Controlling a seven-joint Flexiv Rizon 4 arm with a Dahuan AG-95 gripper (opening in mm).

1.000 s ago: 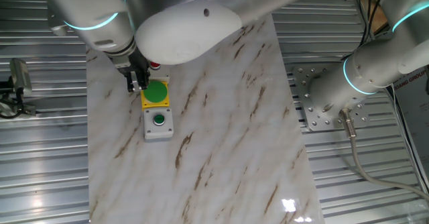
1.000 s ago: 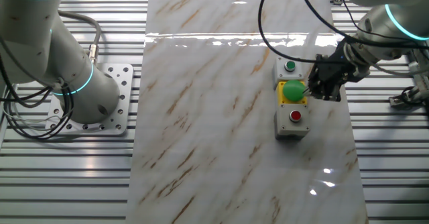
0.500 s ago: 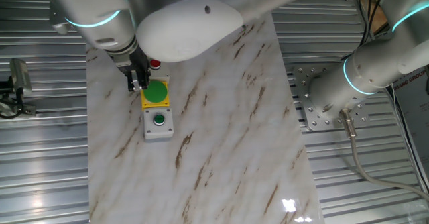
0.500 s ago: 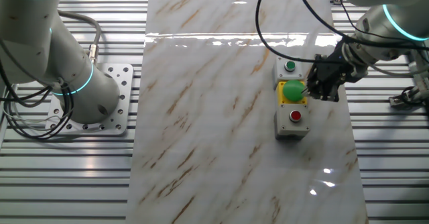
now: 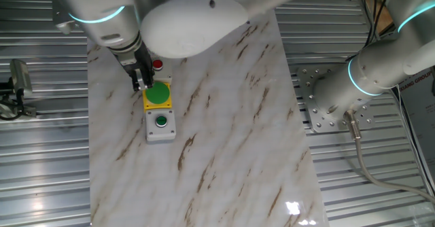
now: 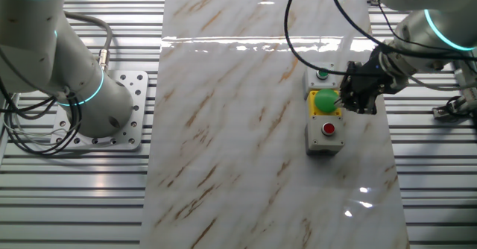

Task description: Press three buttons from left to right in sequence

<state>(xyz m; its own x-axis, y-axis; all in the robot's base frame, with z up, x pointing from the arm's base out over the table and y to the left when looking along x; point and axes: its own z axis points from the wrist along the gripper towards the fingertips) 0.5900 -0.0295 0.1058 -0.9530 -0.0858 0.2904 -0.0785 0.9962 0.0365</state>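
The three buttons stand in a row on the marble board. The small red button (image 5: 158,65) (image 6: 328,129) sits on a grey box. A large round green button (image 5: 158,92) (image 6: 326,99) tops the yellow box in the middle. The small green button (image 5: 161,121) (image 6: 322,74) is on the other grey box. My gripper (image 5: 141,84) (image 6: 347,100) hangs just beside the yellow box, its tips at the box's edge next to the large green button. No view shows the fingertips clearly enough to tell a gap.
The marble board (image 5: 224,132) lies on a ribbed metal table. A second arm's base (image 5: 326,105) (image 6: 82,100) stands on a bolted plate beside the board. Cables (image 6: 313,33) loop above the buttons. My own arm's white link (image 5: 190,23) covers the board's far end.
My gripper has barely moved beside the yellow box, staying close to the large green button. The buttons have not moved.
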